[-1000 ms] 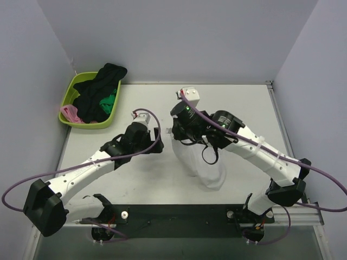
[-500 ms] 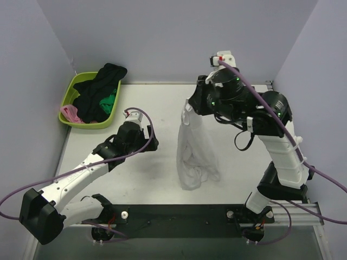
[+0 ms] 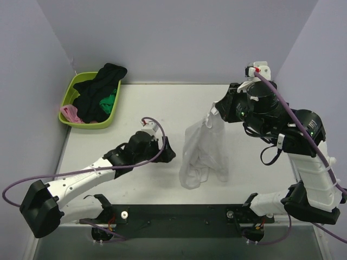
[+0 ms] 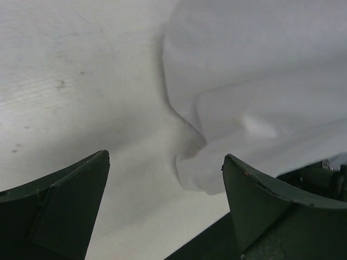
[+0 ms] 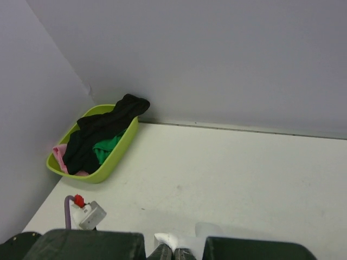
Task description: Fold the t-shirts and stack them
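1. Left arm (image 3: 92,170): it reaches from the near edge across the table (image 3: 141,108) towards the right. The left jaws stand wide open and low over the table, holding nothing. In the left wrist view, the crumpled lower end of the white t-shirt (image 3: 203,149) lies just ahead of them. Whether they touch it cannot be told.

2. White t-shirt: it hangs as one long, narrow bundle at centre-right of the table. Its long axis runs from the raised end down to the table. In the top view this axis slants from far right to near left. The lower end rests bunched on the table, and the upper end points up into the right jaws.

3. Right arm (image 3: 303,162): it is raised above the table. The right jaws are clamped tight on the top edge of the white t-shirt.

4. Basket (image 3: 68,105): it sits at the far left corner, well apart from both arms. It contains a black t-shirt (image 3: 100,89), a green t-shirt (image 3: 110,101) and a pink t-shirt (image 3: 69,114). The black t-shirt drapes over the far rim.
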Controlling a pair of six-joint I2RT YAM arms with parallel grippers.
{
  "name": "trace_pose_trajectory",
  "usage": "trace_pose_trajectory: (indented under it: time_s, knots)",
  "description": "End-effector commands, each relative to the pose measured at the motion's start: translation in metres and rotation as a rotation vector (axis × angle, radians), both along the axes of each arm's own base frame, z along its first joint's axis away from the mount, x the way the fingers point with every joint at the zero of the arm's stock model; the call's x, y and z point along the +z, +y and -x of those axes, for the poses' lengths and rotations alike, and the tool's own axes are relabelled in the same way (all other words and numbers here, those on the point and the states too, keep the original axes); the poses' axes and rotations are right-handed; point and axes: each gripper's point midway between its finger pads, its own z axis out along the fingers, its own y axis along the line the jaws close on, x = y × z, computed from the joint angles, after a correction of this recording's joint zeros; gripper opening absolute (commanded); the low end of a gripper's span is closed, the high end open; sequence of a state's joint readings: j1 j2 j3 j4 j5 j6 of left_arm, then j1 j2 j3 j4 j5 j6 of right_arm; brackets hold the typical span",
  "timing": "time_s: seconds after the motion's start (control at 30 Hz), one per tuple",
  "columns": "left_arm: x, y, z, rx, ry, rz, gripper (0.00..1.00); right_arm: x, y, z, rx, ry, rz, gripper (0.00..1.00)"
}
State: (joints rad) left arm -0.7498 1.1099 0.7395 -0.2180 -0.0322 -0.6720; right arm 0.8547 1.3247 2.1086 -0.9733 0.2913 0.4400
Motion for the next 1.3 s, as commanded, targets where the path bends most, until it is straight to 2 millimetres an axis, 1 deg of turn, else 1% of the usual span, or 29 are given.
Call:
trace_pose_trajectory:
  time_s: [0.0,0.03,0.07,0.13,0.17,0.23,0.27,0.33,0.37,0.53,0.57,0.63,0.67,0.77,0.8,0.83,0.9,0.93,0.97,1.0,1.07,1.1,1.13,1.17,1.23,1.27]
  knots:
    - [0.000,-0.051,0.032,-0.114,0.015,0.098,0.94,-0.015,-0.010,-0.018,-0.085,0.000,0.044,0.00]
    - [-0.008,-0.055,0.037,-0.114,0.013,0.099,0.94,-0.016,-0.012,-0.018,-0.090,0.002,0.045,0.00]
    - [-0.012,-0.065,0.052,-0.146,0.024,0.111,0.94,-0.017,-0.014,-0.019,-0.097,0.004,0.048,0.00]
    - [-0.016,-0.078,0.060,-0.163,0.013,0.144,0.93,-0.021,-0.022,-0.023,-0.121,0.012,0.055,0.00]
    - [-0.027,-0.084,0.075,-0.193,0.037,0.137,0.93,-0.021,-0.024,-0.022,-0.121,0.014,0.051,0.00]
    - [-0.032,-0.091,0.086,-0.209,0.035,0.131,0.93,-0.026,-0.029,-0.026,-0.138,0.029,0.054,0.00]
    - [-0.038,-0.097,0.098,-0.236,0.044,0.114,0.93,-0.027,-0.030,-0.025,-0.137,0.032,0.052,0.00]
    - [-0.043,-0.102,0.105,-0.234,0.040,0.096,0.93,-0.033,-0.032,-0.027,-0.141,0.050,0.057,0.00]
    - [-0.052,-0.108,0.112,-0.251,0.053,0.074,0.93,-0.034,-0.032,-0.027,-0.140,0.052,0.055,0.00]
    - [-0.080,-0.125,0.117,-0.253,0.065,-0.002,0.91,-0.043,-0.031,-0.025,-0.129,0.072,0.047,0.00]
    - [-0.092,-0.126,0.117,-0.250,0.073,-0.034,0.90,-0.042,-0.032,-0.024,-0.132,0.067,0.041,0.00]
    - [-0.097,-0.129,0.111,-0.225,0.066,-0.050,0.88,-0.043,-0.033,-0.022,-0.132,0.069,0.039,0.00]
    - [-0.103,-0.128,0.109,-0.216,0.065,-0.071,0.88,-0.043,-0.034,-0.020,-0.128,0.067,0.037,0.00]
    - [-0.104,-0.127,0.099,-0.184,0.044,-0.112,0.87,-0.043,-0.039,-0.017,-0.131,0.061,0.042,0.00]
    - [-0.106,-0.123,0.097,-0.173,0.038,-0.139,0.86,-0.043,-0.040,-0.017,-0.133,0.059,0.040,0.00]
    - [-0.102,-0.126,0.093,-0.168,0.023,-0.143,0.85,-0.043,-0.040,-0.016,-0.132,0.060,0.039,0.00]
    - [-0.106,-0.125,0.091,-0.164,0.023,-0.172,0.74,-0.046,-0.040,-0.015,-0.130,0.065,0.040,0.00]
    - [-0.103,-0.128,0.088,-0.161,0.020,-0.171,0.67,-0.048,-0.040,-0.015,-0.129,0.065,0.042,0.00]
    - [-0.107,-0.127,0.086,-0.155,0.026,-0.185,0.54,-0.047,-0.041,-0.014,-0.132,0.062,0.037,0.00]
    - [-0.109,-0.126,0.086,-0.153,0.030,-0.194,0.47,-0.052,-0.040,-0.015,-0.130,0.071,0.044,0.00]
    - [-0.109,-0.128,0.085,-0.149,0.033,-0.192,0.35,-0.053,-0.041,-0.014,-0.131,0.070,0.046,0.00]
    - [-0.111,-0.123,0.085,-0.144,0.041,-0.215,0.03,-0.053,-0.043,-0.014,-0.137,0.068,0.045,0.00]
    - [-0.112,-0.121,0.085,-0.139,0.045,-0.222,0.00,-0.054,-0.044,-0.014,-0.139,0.068,0.049,0.00]
    - [-0.104,-0.122,0.083,-0.137,0.039,-0.213,0.00,-0.053,-0.045,-0.014,-0.143,0.065,0.051,0.00]
    - [-0.094,-0.113,0.077,-0.118,0.025,-0.233,0.00,-0.051,-0.053,-0.015,-0.174,0.049,0.066,0.00]
    - [-0.067,-0.115,0.071,-0.111,-0.002,-0.189,0.00,-0.050,-0.057,-0.017,-0.193,0.040,0.069,0.00]
